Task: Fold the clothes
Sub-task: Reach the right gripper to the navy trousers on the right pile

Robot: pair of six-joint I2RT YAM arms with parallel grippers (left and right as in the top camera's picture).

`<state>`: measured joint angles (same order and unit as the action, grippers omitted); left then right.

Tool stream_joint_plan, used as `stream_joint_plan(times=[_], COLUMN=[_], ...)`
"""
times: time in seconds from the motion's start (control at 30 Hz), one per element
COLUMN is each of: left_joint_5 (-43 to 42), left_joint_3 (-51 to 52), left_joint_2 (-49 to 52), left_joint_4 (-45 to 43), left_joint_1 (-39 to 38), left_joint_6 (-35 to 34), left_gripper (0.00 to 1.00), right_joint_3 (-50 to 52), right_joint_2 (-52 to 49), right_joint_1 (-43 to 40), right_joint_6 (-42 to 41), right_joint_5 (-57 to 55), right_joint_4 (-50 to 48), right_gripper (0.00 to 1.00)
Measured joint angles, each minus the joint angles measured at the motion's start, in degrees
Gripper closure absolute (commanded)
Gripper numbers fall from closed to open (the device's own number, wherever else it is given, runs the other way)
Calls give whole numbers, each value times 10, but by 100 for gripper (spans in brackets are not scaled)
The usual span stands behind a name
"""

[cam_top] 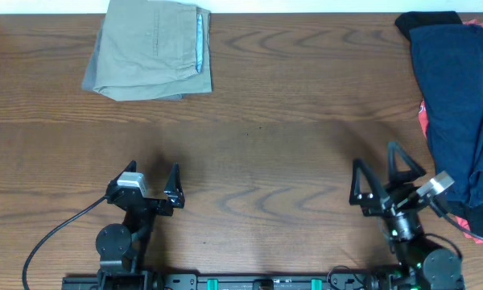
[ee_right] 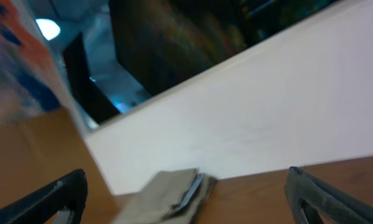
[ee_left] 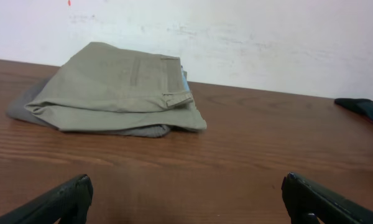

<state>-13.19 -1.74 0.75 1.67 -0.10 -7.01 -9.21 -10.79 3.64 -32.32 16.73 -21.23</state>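
Navy shorts [cam_top: 455,105] are heaped at the far-right corner, left gripper [cam_top: 152,171] and right gripper [cam_top: 377,157] are held spread and empty near the front edge, so one garment should be pinched at its edge, dragged to the middle and flattened before folding.

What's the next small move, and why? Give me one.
Probably swing the right arm toward the navy shorts: its jaws stand open and empty beside them, they lie crumpled, and the khaki shorts are already folded.
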Motion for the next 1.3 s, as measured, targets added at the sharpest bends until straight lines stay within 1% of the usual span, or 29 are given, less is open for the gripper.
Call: stream_joint_plan(times=[0.07, 0.2, 0.3, 0.37, 0.4, 0.43, 0.47, 0.57, 0.63, 0.7, 0.8, 0.93, 1.03, 1.3], left_joint_5=[0, 0, 0, 0, 0, 0, 0, 0, 0, 0, 0, 0, 0, 0], left_joint_3=[0, 0, 0, 0, 0, 0, 0, 0, 0, 0, 0, 0, 0, 0], left_joint_2=[0, 0, 0, 0, 0, 0, 1, 1, 1, 1, 1, 1, 1, 1], left_joint_4=[0, 0, 0, 0, 0, 0, 0, 0, 0, 0, 0, 0, 0, 0], left_joint_1=[0, 0, 0, 0, 0, 0, 0, 0, 0, 0, 0, 0, 0, 0], left_joint_6=[0, 0, 0, 0, 0, 0, 0, 0, 0, 0, 0, 0, 0, 0], left_gripper=[2, 2, 2, 2, 2, 2, 2, 2, 2, 2, 2, 2, 2, 2], right_joint_3=[-48, -178, -273, -352, -410, -436, -478, -614, -690, -748, -789, -796, -801, -807], right_joint_2=[-50, -201, -312, -398, -456, -485, -522, -655, -735, -806, -878, -923, -955, -1066], right_joint_1=[0, 0, 0, 0, 0, 0, 0, 0, -1, -2, -7, -24, -39, -89], right_joint_6=[40, 129, 181, 216, 238, 248, 263, 303, 320, 332, 349, 397, 439, 496], right_joint_5=[-5, -32, -63, -99, -128, -143, -163, -234, -286, -344, -419, -469, -489, -506], right_joint_4=[16, 87, 147, 202, 249, 265, 314, 419, 459, 473, 467, 435, 412, 343], right_gripper=[1, 1, 1, 1, 1, 1, 1, 1, 1, 1, 1, 1, 1, 1])
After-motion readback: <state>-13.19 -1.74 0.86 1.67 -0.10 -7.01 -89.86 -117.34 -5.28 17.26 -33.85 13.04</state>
